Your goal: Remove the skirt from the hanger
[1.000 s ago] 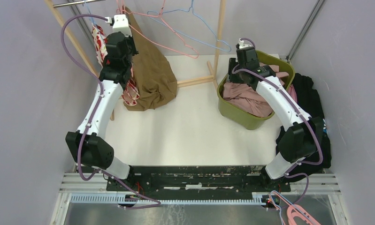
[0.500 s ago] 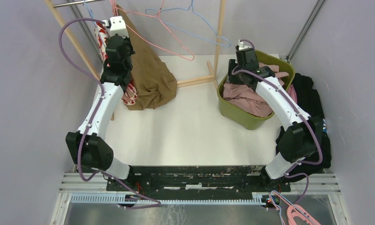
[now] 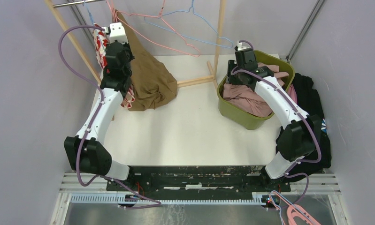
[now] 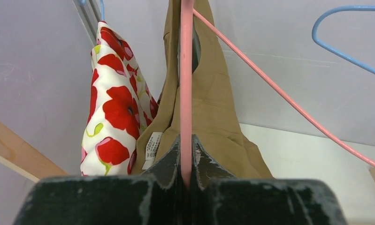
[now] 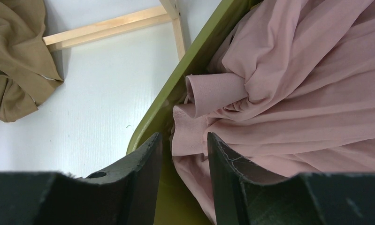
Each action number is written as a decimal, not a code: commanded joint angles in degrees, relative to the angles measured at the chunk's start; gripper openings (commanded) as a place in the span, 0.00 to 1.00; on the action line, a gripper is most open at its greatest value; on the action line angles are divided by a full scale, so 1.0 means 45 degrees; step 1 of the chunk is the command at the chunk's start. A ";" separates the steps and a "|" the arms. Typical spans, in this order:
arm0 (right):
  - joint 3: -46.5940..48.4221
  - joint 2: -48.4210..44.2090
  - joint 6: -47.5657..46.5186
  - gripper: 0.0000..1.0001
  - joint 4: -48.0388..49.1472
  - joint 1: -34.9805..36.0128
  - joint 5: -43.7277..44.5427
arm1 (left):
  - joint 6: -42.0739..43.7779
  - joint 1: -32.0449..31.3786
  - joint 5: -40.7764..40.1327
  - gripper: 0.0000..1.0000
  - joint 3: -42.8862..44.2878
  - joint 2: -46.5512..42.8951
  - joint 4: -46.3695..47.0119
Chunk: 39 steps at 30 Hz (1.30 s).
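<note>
While left jaws pinch the pink hanger (image 4: 187, 70) and right jaws gape, the tan skirt (image 4: 213, 112) hangs limp and creased.

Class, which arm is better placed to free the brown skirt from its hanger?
Left, likely: left gripper clamps the pink wire hanger holding the brown skirt; right gripper is at the green basket.

Draped tan fabric skirt (image 4: 213, 117) is showing plain colour; thin wire hanger (image 4: 186, 70) is showing pink; white hanging cloth (image 4: 111, 108), red poppies.
</note>
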 commanded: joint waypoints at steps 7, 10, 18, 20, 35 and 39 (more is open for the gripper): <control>0.0077 -0.0551 -0.0329 0.48 0.0094 0.0065 0.0026 | -0.0881 0.0088 0.0426 0.03 -0.1186 -0.1286 0.0011; 0.0067 -0.0875 -0.0490 0.48 -0.0012 0.0064 -0.0050 | -0.1331 0.0129 0.0772 0.03 -0.1465 -0.1258 -0.0580; 0.0040 -0.2070 -0.1363 0.50 -0.0527 0.0059 -0.0258 | -0.2614 0.0128 0.3180 0.03 -0.0727 -0.1120 -0.3443; 0.0081 -0.2413 -0.1575 0.50 -0.0655 0.0067 -0.0588 | -0.2692 0.0103 0.4504 0.03 -0.0502 -0.1195 -0.4317; 0.0061 -0.3932 -0.3241 0.50 -0.1768 0.2324 -0.4071 | -0.1902 -0.0025 1.1102 0.03 -0.1760 -0.3847 -0.7715; -0.0033 -0.3958 -0.3300 0.49 -0.1765 0.3210 -0.4591 | -0.1526 -0.0384 1.2349 0.03 -0.2087 -0.4305 -0.8374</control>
